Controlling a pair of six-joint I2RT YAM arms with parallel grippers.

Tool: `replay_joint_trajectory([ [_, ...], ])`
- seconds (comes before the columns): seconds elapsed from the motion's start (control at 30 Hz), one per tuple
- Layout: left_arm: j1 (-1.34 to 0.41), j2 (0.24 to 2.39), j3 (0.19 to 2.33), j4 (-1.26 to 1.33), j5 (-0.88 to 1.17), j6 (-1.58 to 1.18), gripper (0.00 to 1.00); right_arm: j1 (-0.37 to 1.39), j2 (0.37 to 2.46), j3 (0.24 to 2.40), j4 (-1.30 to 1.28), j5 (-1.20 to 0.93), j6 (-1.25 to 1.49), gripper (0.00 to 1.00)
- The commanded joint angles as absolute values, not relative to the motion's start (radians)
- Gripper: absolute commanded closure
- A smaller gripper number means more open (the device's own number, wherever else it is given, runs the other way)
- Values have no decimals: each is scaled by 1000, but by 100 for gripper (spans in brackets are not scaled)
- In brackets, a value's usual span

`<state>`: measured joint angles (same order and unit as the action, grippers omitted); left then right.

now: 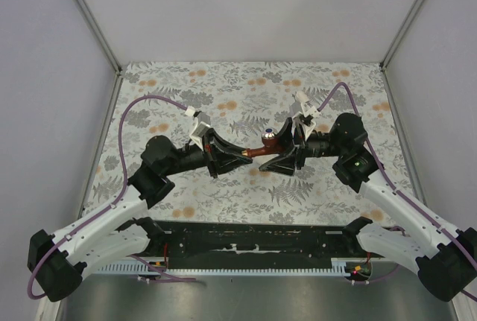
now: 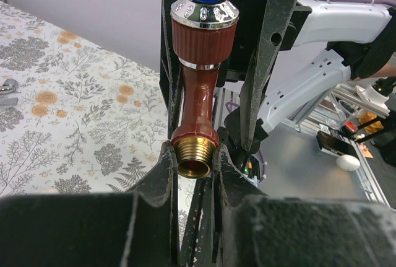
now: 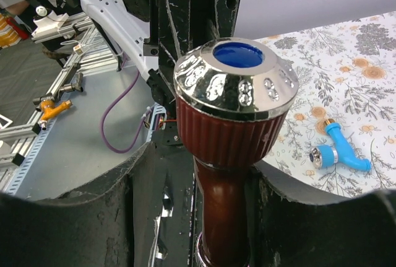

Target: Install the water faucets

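Observation:
A reddish-brown faucet (image 1: 259, 148) with a chrome knob and blue cap hangs above the table's middle, between both grippers. My left gripper (image 1: 240, 153) is shut on its brass threaded end (image 2: 193, 158), with both fingers pressed against the thread. My right gripper (image 1: 282, 151) is open. Its fingers stand either side of the neck (image 3: 226, 211) below the knob (image 3: 235, 87); one finger touches the neck and a gap shows on the other side. A blue faucet (image 3: 343, 149) lies on the floral cloth beyond.
A small silver-grey piece (image 2: 6, 87) lies on the cloth at the left edge of the left wrist view. A black rail (image 1: 253, 243) runs along the near table edge between the arm bases. Grey walls and metal posts (image 1: 89, 19) enclose the table.

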<state>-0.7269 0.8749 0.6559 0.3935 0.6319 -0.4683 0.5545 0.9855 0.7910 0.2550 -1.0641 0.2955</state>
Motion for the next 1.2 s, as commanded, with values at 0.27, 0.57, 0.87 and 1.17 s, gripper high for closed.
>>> replay_joint_trajectory([
  [0.27,-733,864,640,456,663,-495,98,558,965,793,360,-1052,373,39],
  [0.57,-739,854,643,453,673,-489,98,558,968,799,359,-1046,387,42],
  [0.87,-750,856,652,446,683,-482,98,558,979,805,354,-1048,402,53],
  [1.17,-759,841,663,401,632,-476,91,558,947,839,137,-971,252,100],
])
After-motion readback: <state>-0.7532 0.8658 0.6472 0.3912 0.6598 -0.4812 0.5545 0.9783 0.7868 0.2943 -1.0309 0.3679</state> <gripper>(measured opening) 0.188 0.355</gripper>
